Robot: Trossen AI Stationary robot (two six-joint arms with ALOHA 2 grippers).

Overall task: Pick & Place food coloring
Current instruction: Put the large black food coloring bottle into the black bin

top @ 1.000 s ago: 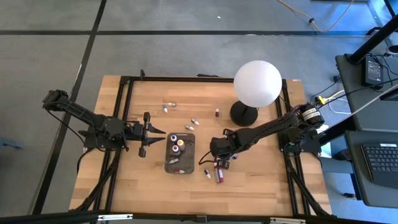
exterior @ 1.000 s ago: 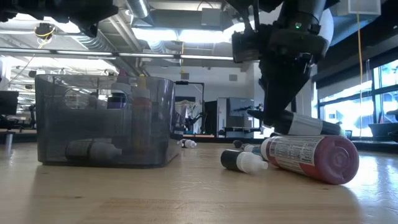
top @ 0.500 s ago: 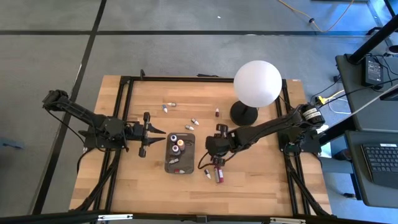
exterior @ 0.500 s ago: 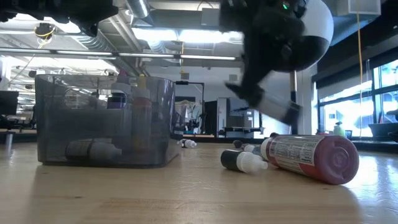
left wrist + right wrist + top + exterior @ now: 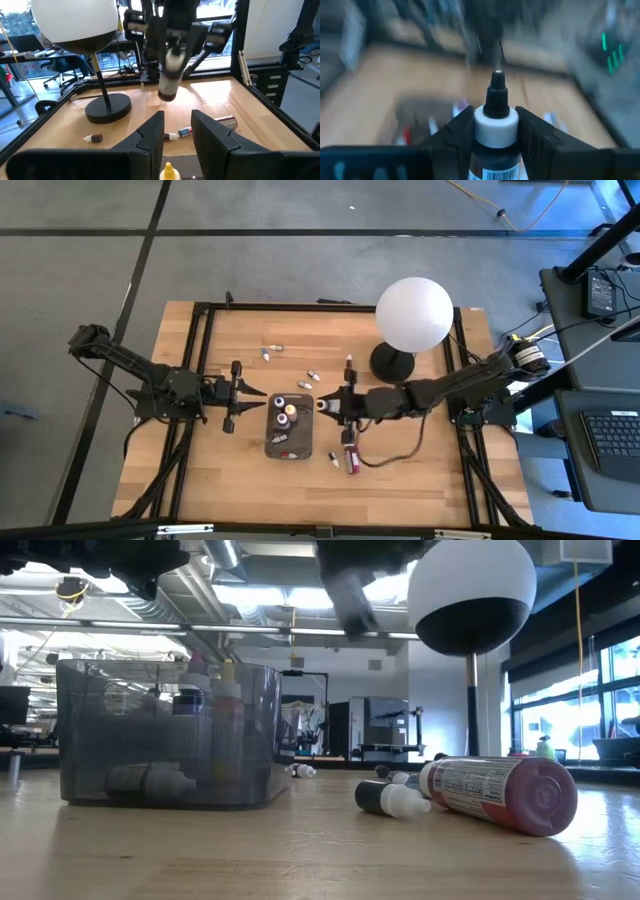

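**Carrying a dark dropper bottle toward the tray**

Reaching across the table's middle, the right gripper [image 5: 333, 403] is pinching a dark food coloring bottle [image 5: 494, 131] between its fingers [image 5: 454, 131], black nozzle and white collar pointing away from the wrist. From above, the gripper is hanging just beside the right edge of the dark grey tray [image 5: 276, 442], above the tabletop. Inside the tray, several bottles are standing upright [image 5: 288, 413] and two are lying on their sides [image 5: 150, 780]. More bottles are lying loose on the wood: a large red one [image 5: 497, 792] with a small dark one [image 5: 390, 799] just beside it, and a few tiny ones [image 5: 270, 352] farther back. The white globe lamp [image 5: 413, 314] is standing well behind. The left gripper [image 5: 242, 397] is waiting left of the tray, fingers spread apart.
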